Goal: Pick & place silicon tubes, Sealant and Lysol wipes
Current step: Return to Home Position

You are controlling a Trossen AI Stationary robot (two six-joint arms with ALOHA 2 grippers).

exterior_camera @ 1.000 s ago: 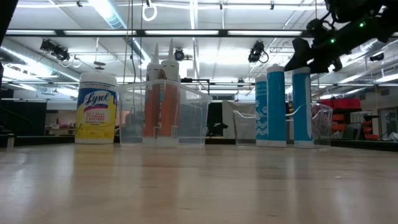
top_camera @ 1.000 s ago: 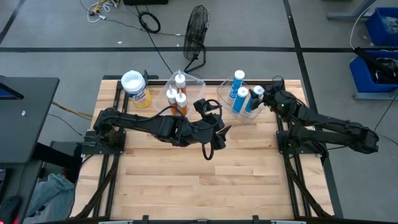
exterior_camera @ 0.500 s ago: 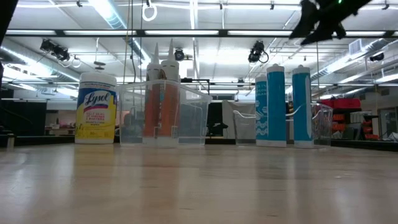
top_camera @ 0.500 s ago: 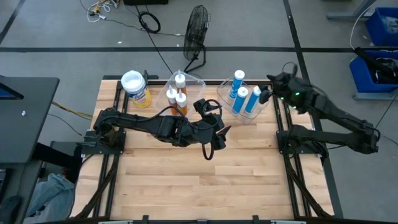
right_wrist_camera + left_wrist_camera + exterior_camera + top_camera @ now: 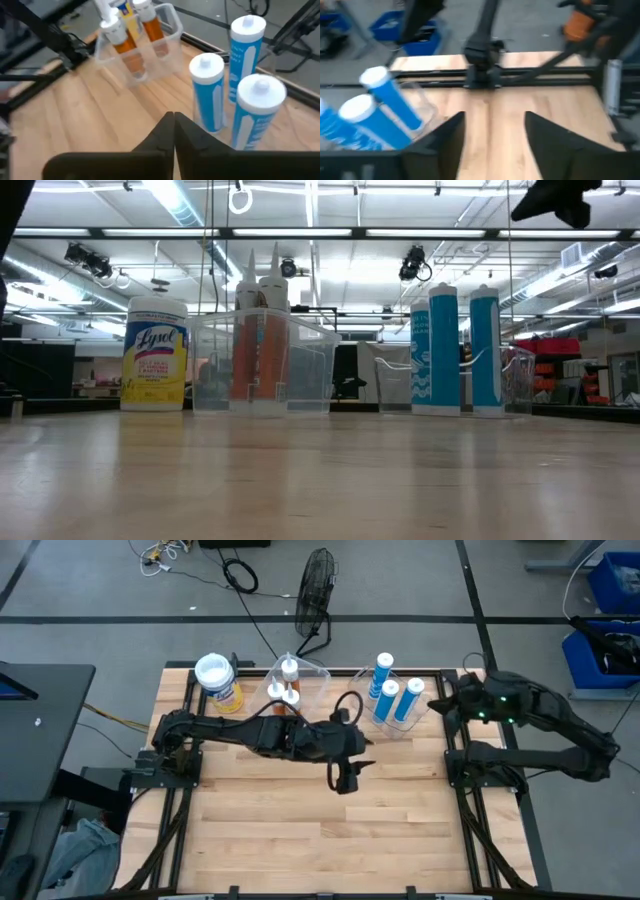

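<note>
Wooden tabletop [image 5: 300, 830]: Lysol wipes [image 5: 218, 682], blue sealant tubes [image 5: 392, 698] upright.
Wide left claw [image 5: 495, 125] at centre; right claw [image 5: 174, 120] pinched together, empty, at right edge.

Yellow Lysol wipes [image 5: 154, 360], white lid [image 5: 213, 670]

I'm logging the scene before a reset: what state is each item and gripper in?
Lysol wipes: upright, lid on, on the table outside both bins.
Orange tubes: upright in the left bin.
Blue tubes: three, upright in the right bin.
Left gripper: open, empty, over the table's middle.
Right gripper: shut, empty, raised beside the right bin.
</note>
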